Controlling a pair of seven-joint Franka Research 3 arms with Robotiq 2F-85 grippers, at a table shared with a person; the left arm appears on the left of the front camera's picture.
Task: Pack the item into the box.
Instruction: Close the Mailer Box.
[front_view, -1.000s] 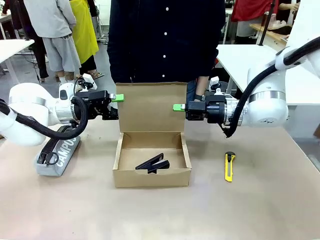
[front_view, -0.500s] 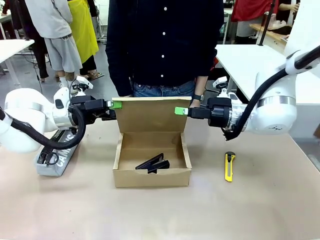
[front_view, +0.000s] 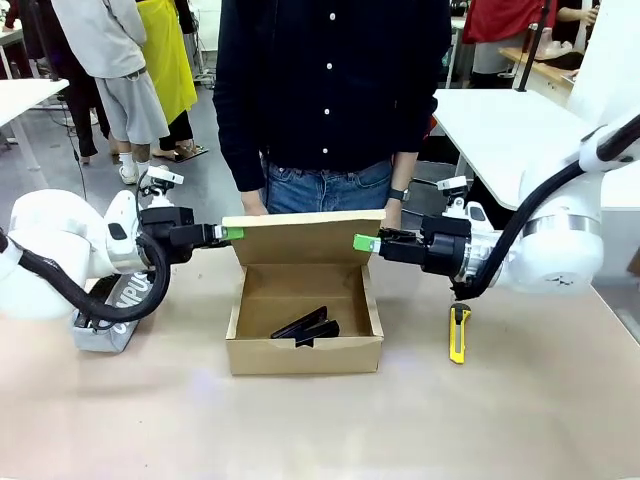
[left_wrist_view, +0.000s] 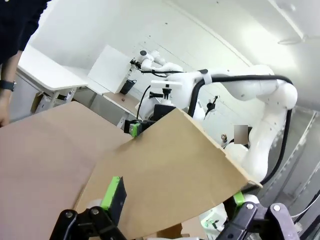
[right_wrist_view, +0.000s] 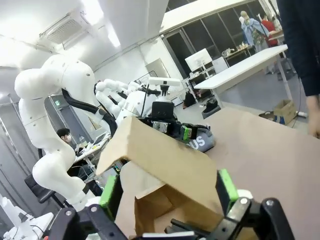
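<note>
The brown cardboard box (front_view: 302, 356) stands open at mid-table, and the small black angular item (front_view: 306, 327) lies on its floor. Its hinged lid flap (front_view: 300, 238) leans forward over the back of the box. My left gripper (front_view: 232, 233) touches the flap's left edge and my right gripper (front_view: 364, 242) touches its right edge. In the left wrist view the flap (left_wrist_view: 165, 170) slants between the wide-apart fingers of the open left gripper (left_wrist_view: 175, 196). In the right wrist view the flap (right_wrist_view: 165, 155) lies likewise inside the open right gripper (right_wrist_view: 167, 191).
A grey "CAMPUS" pencil case (front_view: 115, 305) lies at the left, under my left arm. A yellow-and-black utility knife (front_view: 458, 333) lies right of the box. A person in a dark shirt (front_view: 330, 90) stands close behind the box, with a hand (front_view: 392, 212) near the flap's right corner.
The lid flap has tipped forward and down from upright. Both grippers have come forward along with its side edges.
</note>
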